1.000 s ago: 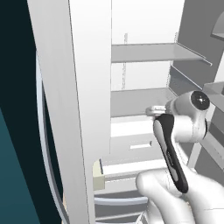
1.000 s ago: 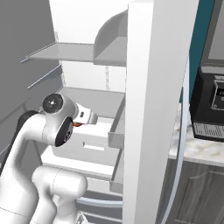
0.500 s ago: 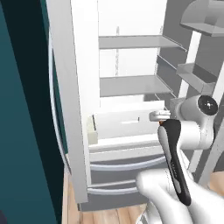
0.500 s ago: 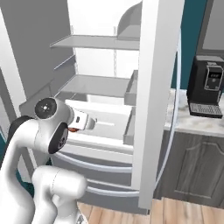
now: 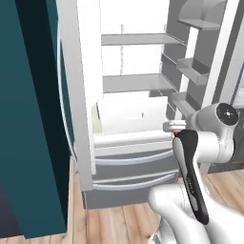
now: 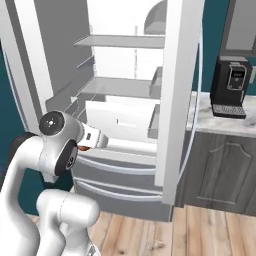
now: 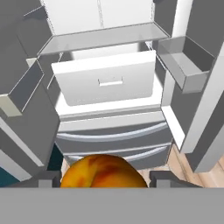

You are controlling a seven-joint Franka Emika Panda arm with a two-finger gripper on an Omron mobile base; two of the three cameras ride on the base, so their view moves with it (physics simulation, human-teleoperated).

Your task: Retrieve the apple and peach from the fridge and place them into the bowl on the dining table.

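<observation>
Gripper (image 7: 104, 181): dark finger tips at 8 and 4 o'clock of the hand view, pinching the fruit between them
Peach (image 7: 103, 171): round, orange with red and yellow patches, at 6 o'clock in the hand view, held in front of the open fridge; in the right base view a small orange-red spot shows by the wrist
Fridge (image 5: 138, 124): both doors swung wide, white inside, grey glass shelves at 12 o'clock above a white crisper drawer pushed in
Lower drawers (image 7: 114, 135): two grey fronts with long pale curved handles, shut, just beyond the peach
Door bins (image 7: 186, 65): grey pockets at 2 o'clock on the inner door
Coffee machine (image 6: 231, 86): black, on the marble counter at 2 o'clock in the right base view
Floor (image 6: 210, 230): pale wood planks
</observation>
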